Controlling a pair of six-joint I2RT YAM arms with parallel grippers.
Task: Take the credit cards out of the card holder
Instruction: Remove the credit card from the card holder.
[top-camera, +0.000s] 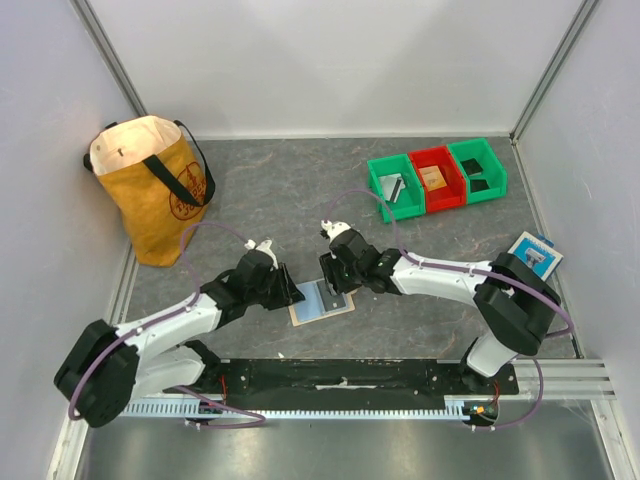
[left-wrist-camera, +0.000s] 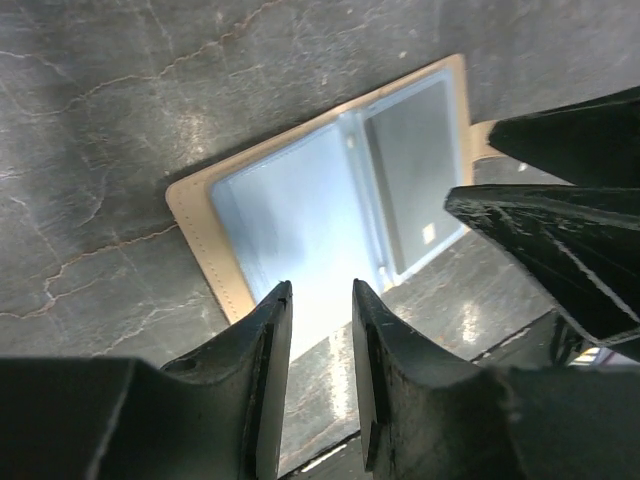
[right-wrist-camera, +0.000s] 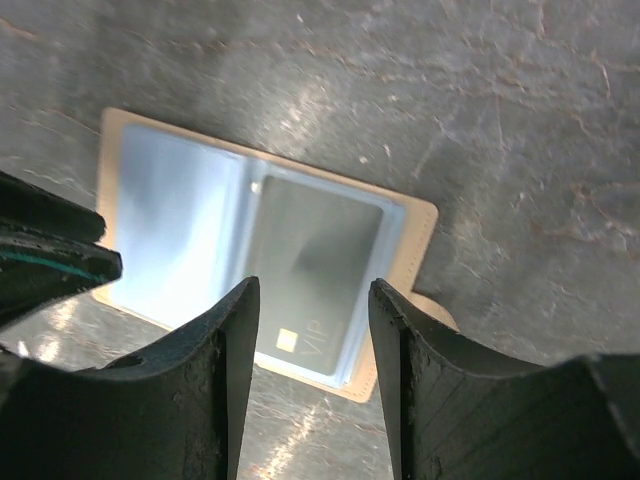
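The card holder (top-camera: 318, 303) lies open and flat on the table between my two grippers, pale blue inner face up with a tan border. A dark credit card (right-wrist-camera: 315, 255) marked VIP sits in its right-hand sleeve and also shows in the left wrist view (left-wrist-camera: 415, 180). The left sleeve (left-wrist-camera: 290, 215) looks pale and glary. An orange-tan card shows in the red bin. My left gripper (left-wrist-camera: 320, 305) hovers over the holder's left edge, jaws slightly apart and empty. My right gripper (right-wrist-camera: 313, 300) hovers just over the dark card's far end, open and empty.
A yellow tote bag (top-camera: 155, 190) stands at the back left. Green, red and green bins (top-camera: 435, 180) sit at the back right. A blue-and-white packet (top-camera: 535, 253) lies at the right. A black strip (top-camera: 340, 378) runs along the near edge.
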